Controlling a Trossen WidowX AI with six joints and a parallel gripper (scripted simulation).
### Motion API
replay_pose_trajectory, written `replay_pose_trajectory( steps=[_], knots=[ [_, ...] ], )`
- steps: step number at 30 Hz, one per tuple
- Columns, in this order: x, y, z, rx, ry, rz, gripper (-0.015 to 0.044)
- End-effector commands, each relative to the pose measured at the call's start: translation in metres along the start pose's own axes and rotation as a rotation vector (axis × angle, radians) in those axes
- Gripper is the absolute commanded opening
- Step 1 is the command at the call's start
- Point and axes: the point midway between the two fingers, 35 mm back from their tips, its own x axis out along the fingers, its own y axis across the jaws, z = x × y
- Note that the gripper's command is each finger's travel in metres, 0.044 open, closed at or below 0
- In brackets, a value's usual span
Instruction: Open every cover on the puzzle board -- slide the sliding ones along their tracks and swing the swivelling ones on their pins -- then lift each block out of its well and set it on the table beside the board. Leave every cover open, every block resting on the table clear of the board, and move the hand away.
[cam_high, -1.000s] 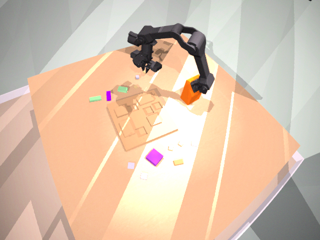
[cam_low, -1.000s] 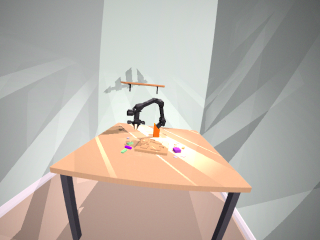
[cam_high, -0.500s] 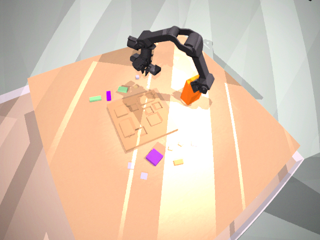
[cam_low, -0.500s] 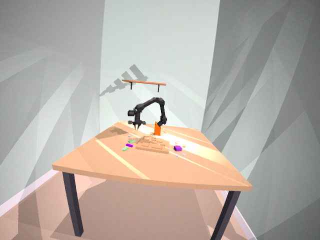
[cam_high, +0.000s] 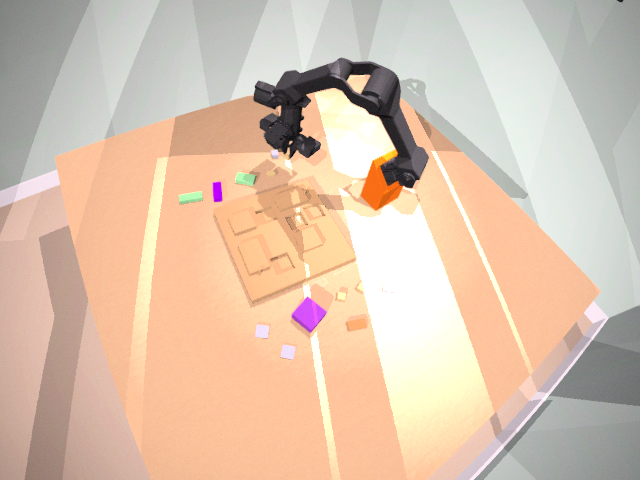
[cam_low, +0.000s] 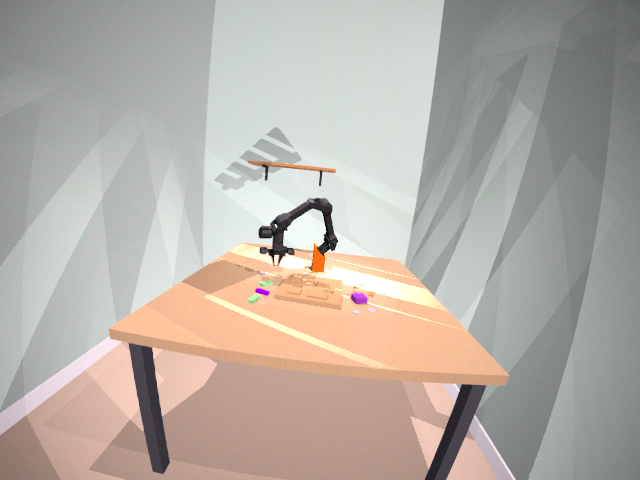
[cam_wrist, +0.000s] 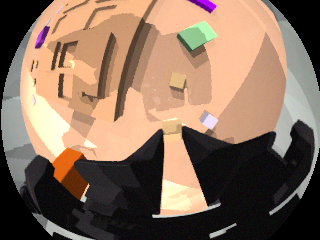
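Tan block (cam_wrist: 172, 128) btwn jaws (cam_high: 297, 155) (cam_low: 276, 264), at tips, above table (cam_high: 206, 330) (cam_low: 310, 341) (cam_wrist: 240, 65).

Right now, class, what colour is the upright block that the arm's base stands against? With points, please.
Orange (cam_high: 373, 191) (cam_low: 318, 260) (cam_wrist: 68, 165); the top view shows it best.

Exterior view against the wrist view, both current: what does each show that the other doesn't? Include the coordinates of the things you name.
Only the exterior view shows the wooden wall shelf (cam_low: 292, 165) and the dark metal table legs (cam_low: 149, 408).

Only the wrist view shows the small tan block (cam_wrist: 172, 128) clearly between the tips of the black claw (cam_low: 276, 262) (cam_wrist: 172, 131).

Both show the claw, the tan wooden puzzle board (cam_low: 310, 302) (cam_wrist: 132, 55) and the orange block-like stand (cam_low: 318, 259) (cam_wrist: 70, 167).
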Motion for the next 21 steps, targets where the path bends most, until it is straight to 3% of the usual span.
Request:
replay_pose_trajectory(
  steps=[1,21],
  knots=[
    [0.010,0.002,0.000,0.005,0.000,0.010,0.0080],
    [0.042,0.005,-0.001,0.004,-0.001,0.012,0.0080]
  ],
)
